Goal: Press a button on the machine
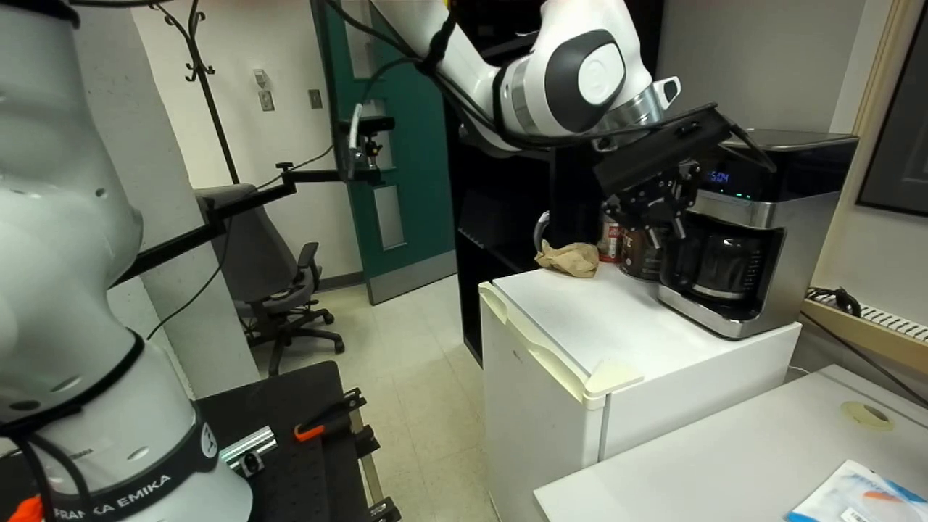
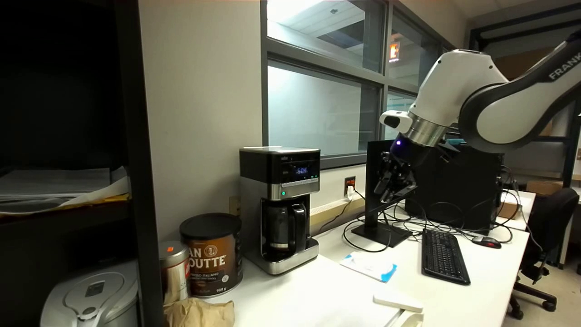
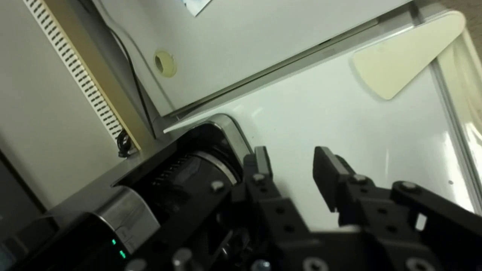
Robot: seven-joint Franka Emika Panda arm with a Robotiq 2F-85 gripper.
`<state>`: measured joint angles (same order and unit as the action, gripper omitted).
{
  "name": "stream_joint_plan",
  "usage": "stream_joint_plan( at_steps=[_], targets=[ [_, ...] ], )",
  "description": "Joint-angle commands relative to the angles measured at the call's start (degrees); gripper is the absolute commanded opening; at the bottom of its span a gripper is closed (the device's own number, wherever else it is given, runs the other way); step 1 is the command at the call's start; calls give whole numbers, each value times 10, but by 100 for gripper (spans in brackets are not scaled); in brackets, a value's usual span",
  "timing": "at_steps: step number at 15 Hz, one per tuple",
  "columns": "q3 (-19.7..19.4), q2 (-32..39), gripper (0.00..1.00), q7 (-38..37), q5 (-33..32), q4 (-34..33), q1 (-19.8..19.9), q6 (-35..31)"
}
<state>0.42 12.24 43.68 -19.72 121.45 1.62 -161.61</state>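
Drip coffee maker [image 2: 258, 200] stands apart from my fingers [image 3: 330, 168], parted and empty; likely this is lining up, next calling for narrowing them toward its silver band [image 2: 300, 187].

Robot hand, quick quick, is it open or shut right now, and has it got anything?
Hand: open, with a gap showing in the wrist view, and holding nothing.

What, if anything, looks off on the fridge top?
Only the crumpled brown paper by the cans: it could be stray litter. The coffee maker stands upright, carafe in place; I see no spill or damage.
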Motion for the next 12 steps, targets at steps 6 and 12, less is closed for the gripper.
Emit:
stream_joint_plan(
  at_steps=[6,12],
  targets=[
    [58,114,0,147,34,-94,56,-156],
    [57,153,0,169,19,-131,65,-242]
  ],
)
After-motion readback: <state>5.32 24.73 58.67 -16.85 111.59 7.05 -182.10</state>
